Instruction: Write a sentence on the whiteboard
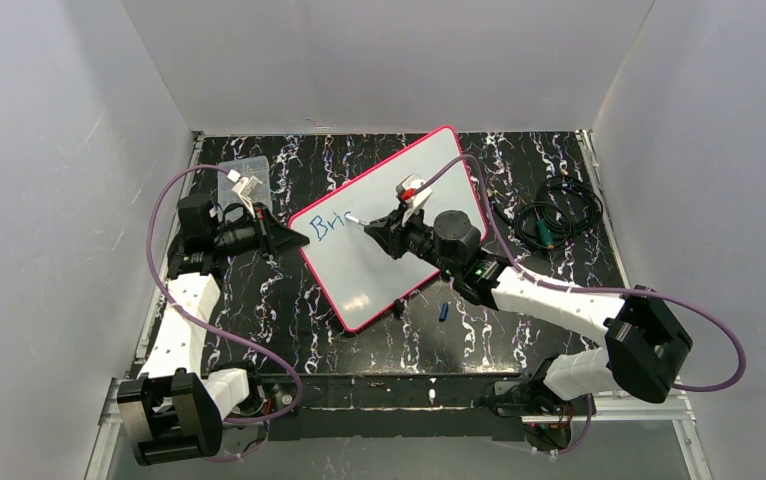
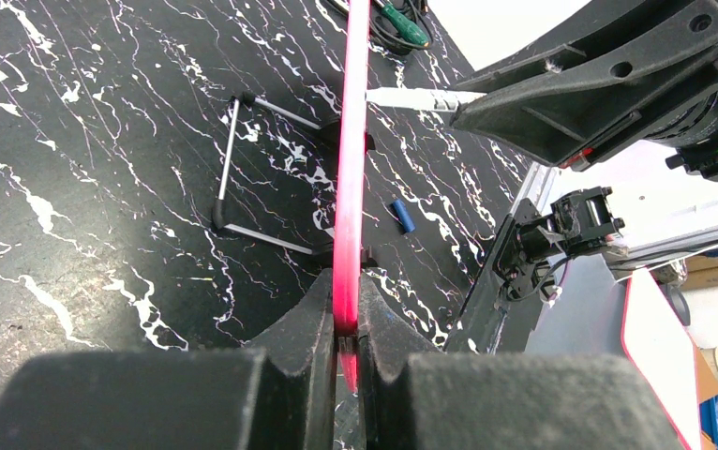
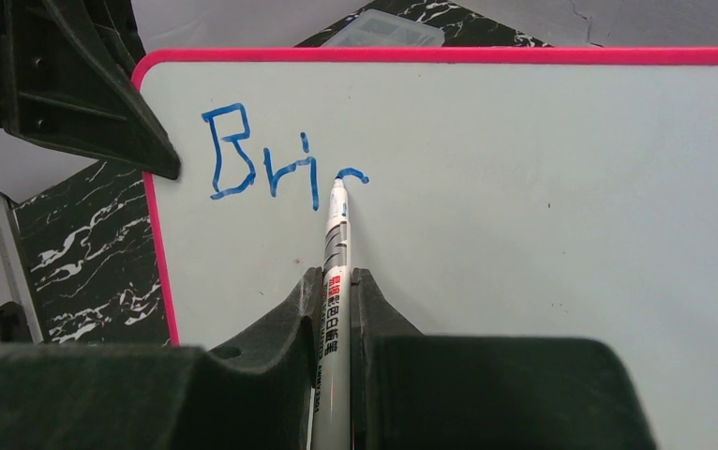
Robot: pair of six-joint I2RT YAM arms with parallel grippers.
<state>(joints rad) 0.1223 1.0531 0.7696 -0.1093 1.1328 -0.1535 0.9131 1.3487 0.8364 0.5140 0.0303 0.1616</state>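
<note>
Near edge of the whiteboard (image 1: 359,285): small blue cap (image 1: 443,311) loose on the table (image 1: 269,300), close to the board's near-right side.

At the whiteboard's left rim: left hand (image 2: 346,309) shut tight on the pink-red edge, steadying it. Behind the board, a wire stand (image 2: 229,169) propping it up off the table.

On the whiteboard's face: right hand (image 3: 336,281) clamped on a marker (image 3: 335,234), barrel nipped between both fingers, tip touching the board just right of "Bri". Of the sentence (image 3: 261,164), only those three letters plus the first curl of the next; most left to write.

Handling, judged: thin, stiff, light panel with a glossy, slippery face. Likely to rock or slide on the stand under pen pressure, hence the rim grip. Best taken by the rim, clear of fresh ink, which probably smears. Marker light and rigid; may pivot in the fingers if pressed hard. Light, even pressure advised.

Beyond the whiteboard's far side: clear plastic box (image 1: 244,172) off the far-left corner, coiled cable (image 1: 557,215) to the right. Table black with white veining, hard and flat. Plain white walls (image 1: 379,60) on three sides; modest room around the board.
</note>
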